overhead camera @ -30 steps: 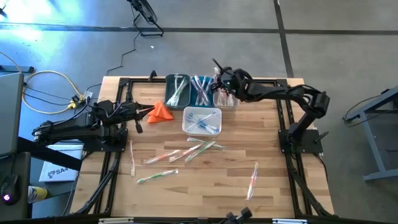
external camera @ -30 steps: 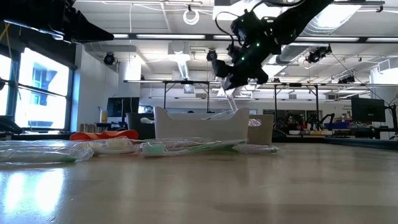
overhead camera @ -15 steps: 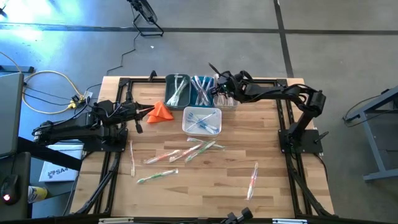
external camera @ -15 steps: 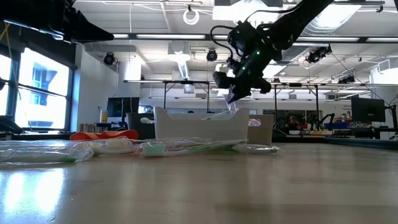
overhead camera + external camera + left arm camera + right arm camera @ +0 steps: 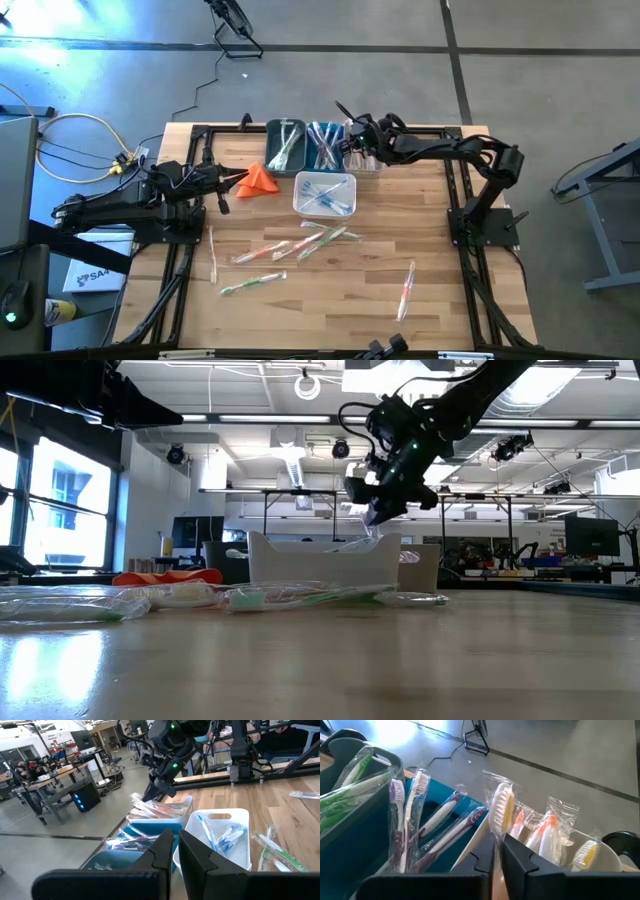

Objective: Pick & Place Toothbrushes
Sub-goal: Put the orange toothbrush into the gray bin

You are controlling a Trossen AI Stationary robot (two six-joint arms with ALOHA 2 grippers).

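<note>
My right gripper [image 5: 350, 150] hangs over the clear bin [image 5: 365, 162] at the table's far edge, shut on a wrapped toothbrush [image 5: 501, 812] with yellow bristles. That bin holds several orange and white toothbrushes [image 5: 545, 832]. The blue bin [image 5: 325, 145], the dark green bin [image 5: 286, 145] and the white bin [image 5: 325, 194] hold more. Several loose toothbrushes [image 5: 300, 245] lie flat on the wood. My left gripper [image 5: 236, 180] waits shut at the left, beside the orange cloth [image 5: 260, 178]. My right gripper pinches the wrapped toothbrush between its two fingers at the handle just behind the head [image 5: 496, 851]. The fingers slant downward from the table's right. The bristle end [image 5: 502, 805] sticks out past the fingertips, down among the toothbrushes in the clear bin; whether it rests there I cannot tell.
Single toothbrushes lie apart near the right front [image 5: 406, 290], near the left [image 5: 212, 252] and at the front left [image 5: 252, 284]. Black frame rails [image 5: 470, 260] run along both table sides. Bare wood lies between the loose toothbrushes and the near edge.
My right gripper has sunk a little toward the clear bin and tipped further downward, carrying the toothbrush down with it. Over the last half second it has stayed in place.
</note>
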